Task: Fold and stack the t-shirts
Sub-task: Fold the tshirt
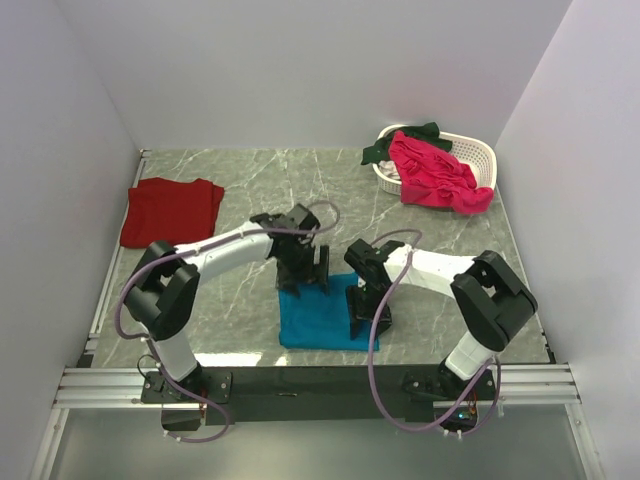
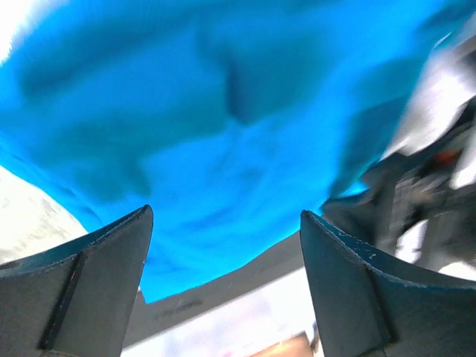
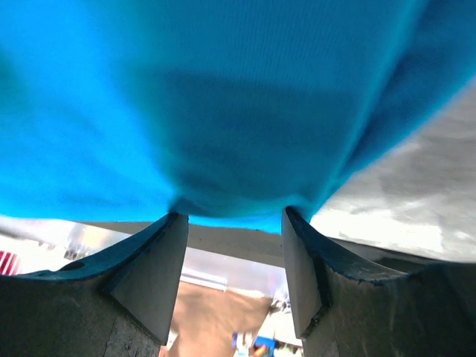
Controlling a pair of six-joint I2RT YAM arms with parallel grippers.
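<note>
Teal shirt lay folded at the table's near edge. Left gripper gaped wide at its far edge, empty; right gripper stood partly open, tips touching it, gripping nothing.

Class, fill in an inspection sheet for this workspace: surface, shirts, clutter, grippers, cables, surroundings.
Surface: grey marbled table, flat.
Job's things: teal shirt folded at near centre, both grippers at it; dark red shirt folded flat at far left; pink shirt heaped over the basket's rim; dark green shirt bunched at the basket's far-left side.
Clutter: white slatted basket at far right; nothing else seen.
Grippers: left gripper open, fingers wide at the teal cloth; right gripper at the teal cloth's edge, grip cannot be told.
Cables: purple cables loop along each arm.
Surroundings: plain white walls on three sides; metal rail at the near edge.
</note>
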